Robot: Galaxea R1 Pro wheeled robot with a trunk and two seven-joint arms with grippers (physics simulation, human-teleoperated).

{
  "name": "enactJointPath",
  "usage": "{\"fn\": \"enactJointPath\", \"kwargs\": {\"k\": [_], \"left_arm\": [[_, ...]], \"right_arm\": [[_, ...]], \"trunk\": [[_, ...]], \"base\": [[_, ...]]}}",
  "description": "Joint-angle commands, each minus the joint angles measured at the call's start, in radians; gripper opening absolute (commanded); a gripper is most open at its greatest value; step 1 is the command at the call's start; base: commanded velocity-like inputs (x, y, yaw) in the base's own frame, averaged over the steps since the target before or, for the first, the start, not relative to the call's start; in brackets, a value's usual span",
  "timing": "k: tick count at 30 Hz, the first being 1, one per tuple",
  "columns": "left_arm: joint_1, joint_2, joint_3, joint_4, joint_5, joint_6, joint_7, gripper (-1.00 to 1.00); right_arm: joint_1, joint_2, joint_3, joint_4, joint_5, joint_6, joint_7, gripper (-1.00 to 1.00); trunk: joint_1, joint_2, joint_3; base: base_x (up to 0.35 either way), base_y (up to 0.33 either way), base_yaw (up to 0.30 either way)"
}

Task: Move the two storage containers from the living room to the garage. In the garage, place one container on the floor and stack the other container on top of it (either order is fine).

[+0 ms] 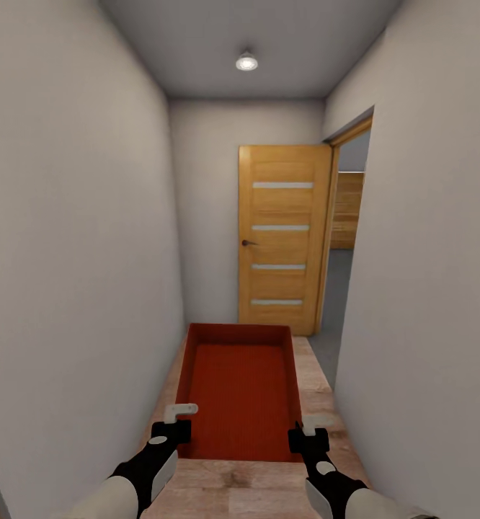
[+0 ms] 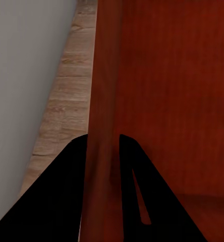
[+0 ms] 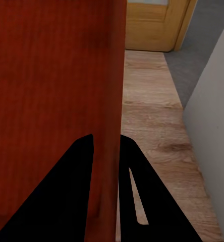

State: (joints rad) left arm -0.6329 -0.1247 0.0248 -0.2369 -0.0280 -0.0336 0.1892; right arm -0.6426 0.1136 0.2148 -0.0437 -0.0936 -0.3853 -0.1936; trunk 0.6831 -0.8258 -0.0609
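I hold one orange-red storage container (image 1: 240,389) level in front of me, above a light wood plank floor (image 1: 319,393) in a narrow corridor. My left gripper (image 1: 179,419) is shut on the container's left wall near its close corner. My right gripper (image 1: 308,427) is shut on the right wall. In the left wrist view the thin red wall (image 2: 104,91) runs between the dark fingers of the left gripper (image 2: 103,140). The right wrist view shows the same grip by the right gripper (image 3: 107,137) on the container (image 3: 51,75). The bin's inside looks empty.
White walls stand close on the left (image 1: 74,288) and right (image 1: 427,303). A wooden door (image 1: 283,238) with frosted strips stands open at the corridor's end. Beside it an opening (image 1: 344,238) on the right leads onto grey flooring (image 1: 332,310).
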Motion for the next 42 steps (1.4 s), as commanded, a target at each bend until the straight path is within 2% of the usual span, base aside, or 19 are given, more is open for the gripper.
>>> {"fn": "enactJointPath", "kwargs": {"k": [1,42], "left_arm": [[-0.001,0.000,0.014,0.004,-0.003,-0.003,0.062,-1.00],[-0.001,0.000,0.014,0.004,-0.003,-0.002,0.062,-1.00]], "right_arm": [[-0.002,0.000,-0.032,-0.002,-0.017,-0.009,-0.021,-1.00],[-0.001,0.001,-0.032,-0.002,-0.017,-0.009,-0.021,-1.00]], "trunk": [[0.001,-0.001,-0.002],[0.001,-0.001,-0.002]], "base": [[0.322,0.000,0.000],[0.322,0.000,0.000]]}}
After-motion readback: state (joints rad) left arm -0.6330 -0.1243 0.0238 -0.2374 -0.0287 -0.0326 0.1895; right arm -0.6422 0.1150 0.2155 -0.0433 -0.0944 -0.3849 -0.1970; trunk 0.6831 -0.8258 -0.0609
